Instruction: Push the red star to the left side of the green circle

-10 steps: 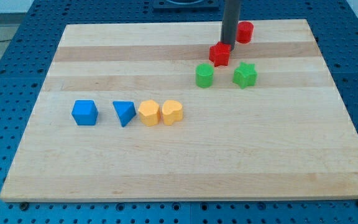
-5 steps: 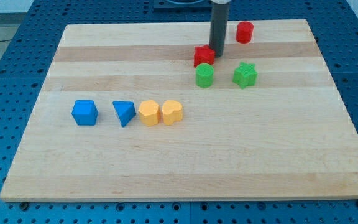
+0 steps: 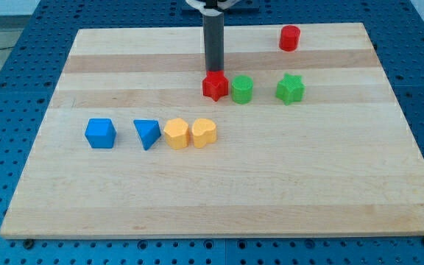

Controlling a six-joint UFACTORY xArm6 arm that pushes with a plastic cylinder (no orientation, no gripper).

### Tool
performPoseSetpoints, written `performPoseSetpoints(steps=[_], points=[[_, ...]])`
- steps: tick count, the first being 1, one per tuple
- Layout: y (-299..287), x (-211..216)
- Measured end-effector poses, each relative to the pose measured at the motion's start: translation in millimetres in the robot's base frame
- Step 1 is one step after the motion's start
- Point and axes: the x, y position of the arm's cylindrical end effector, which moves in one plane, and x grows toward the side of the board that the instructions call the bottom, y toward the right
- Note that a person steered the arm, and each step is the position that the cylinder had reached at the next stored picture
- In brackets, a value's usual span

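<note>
The red star (image 3: 214, 86) sits on the wooden board (image 3: 330, 184) just to the view's left of the green circle (image 3: 242, 89), the two side by side and touching or very nearly so, in the upper middle of the board.

Eight blocks lie on the board in the single camera view. Two are red: the star and a red cylinder (image 3: 290, 37) near the view's top right. Two are green: the circle and a green star (image 3: 289, 89) a little to its right, apart from it. Two are blue: a blue cube (image 3: 100, 133) and a blue triangle (image 3: 147, 134), near each other at the view's left. Two are yellow: a yellow hexagon (image 3: 176, 134) and a yellow heart (image 3: 204, 132), touching each other and just right of the triangle. The four form a row well below and left of the star.

The dark rod stands upright, coming down from the view's top edge. My tip (image 3: 214, 71) rests at the top edge of the red star, touching or just behind it. The rod has no jaws; it grasps nothing and only presses against the block.
</note>
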Motion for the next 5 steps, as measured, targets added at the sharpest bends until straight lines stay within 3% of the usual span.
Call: performPoseSetpoints(steps=[4,5], points=[[0,10],[-3,-10]])
